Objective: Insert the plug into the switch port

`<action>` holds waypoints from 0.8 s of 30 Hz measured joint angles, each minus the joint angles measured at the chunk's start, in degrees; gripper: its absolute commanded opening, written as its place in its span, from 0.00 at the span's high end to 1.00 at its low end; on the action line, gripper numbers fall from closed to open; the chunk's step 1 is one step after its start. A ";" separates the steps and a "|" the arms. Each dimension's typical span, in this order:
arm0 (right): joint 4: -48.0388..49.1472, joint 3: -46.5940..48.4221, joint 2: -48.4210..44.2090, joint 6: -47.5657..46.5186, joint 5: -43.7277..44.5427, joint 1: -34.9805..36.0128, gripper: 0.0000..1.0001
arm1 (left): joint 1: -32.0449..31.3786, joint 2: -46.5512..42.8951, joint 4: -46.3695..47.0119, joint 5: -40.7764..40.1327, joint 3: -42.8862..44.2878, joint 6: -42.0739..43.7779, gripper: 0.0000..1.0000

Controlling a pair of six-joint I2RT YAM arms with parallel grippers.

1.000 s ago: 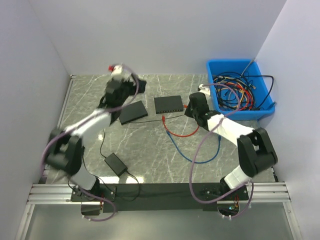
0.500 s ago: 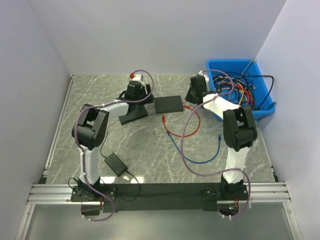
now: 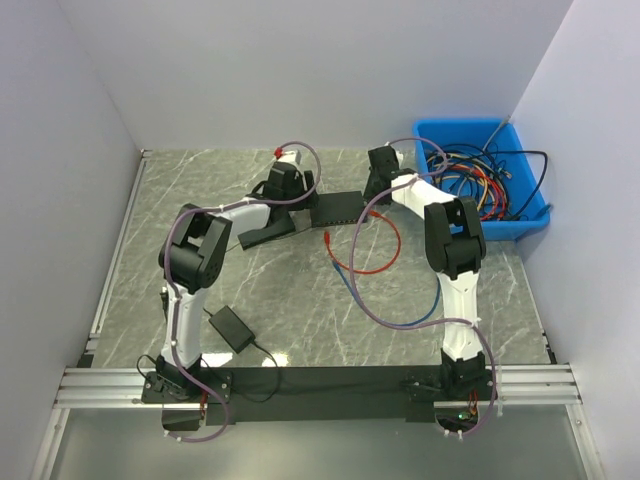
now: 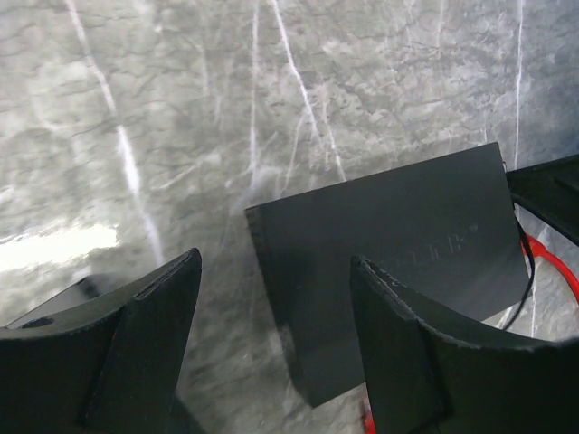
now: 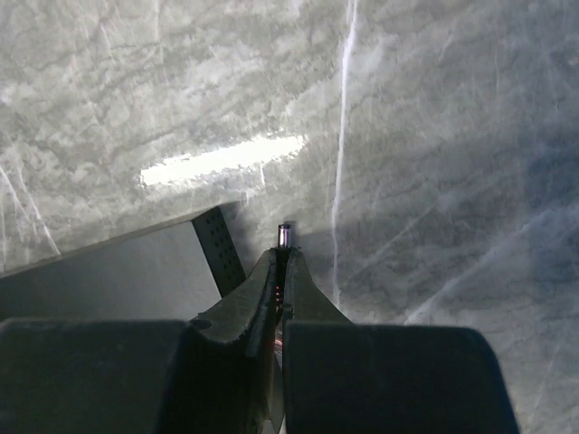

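The black switch (image 3: 338,207) lies flat at the back middle of the table. My left gripper (image 3: 303,197) stands open over its left end. In the left wrist view the switch (image 4: 398,244) has one finger (image 4: 425,353) above its top and the other finger (image 4: 136,344) over bare table, gripper (image 4: 276,262) open. My right gripper (image 3: 374,198) is at the switch's right end, shut on the plug (image 5: 285,234) of the thin black power lead. The plug's metal tip pokes out past the fingertips, gripper (image 5: 283,255), just beside the switch's perforated end wall (image 5: 217,249). The ports are visible in the top view.
A second flat black box (image 3: 265,228) lies left of the switch, under the left arm. A black power adapter (image 3: 232,327) with its thin lead sits front left. A blue cable (image 3: 390,310) loops across the middle. A blue bin (image 3: 520,225) of tangled cables stands back right.
Both arms swung in toward the switch: the left gripper came right to its left end and narrowed a little, while the right gripper carried the black power lead's plug back and left to its right end.
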 measured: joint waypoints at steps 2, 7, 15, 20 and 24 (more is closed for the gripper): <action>-0.52 0.61 0.15 -0.35 -0.31 0.02 1.00 | -0.35 0.94 -0.11 0.02 1.01 -0.02 0.28; -1.31 1.44 0.70 -1.60 -0.92 0.85 1.00 | -0.90 2.58 -0.24 0.09 1.97 -0.26 0.29; -4.07 7.37 3.87 -4.13 -0.39 5.42 1.00 | -0.44 3.10 -0.52 -1.81 1.55 -0.87 0.30; -5.68 8.48 4.48 -5.46 1.62 8.79 1.00 | 0.31 -0.26 1.29 -4.13 -3.85 -1.64 0.32; -5.84 8.90 4.76 -6.10 3.04 12.09 1.00 | 0.74 -5.77 2.47 -6.60 -11.80 -3.34 0.33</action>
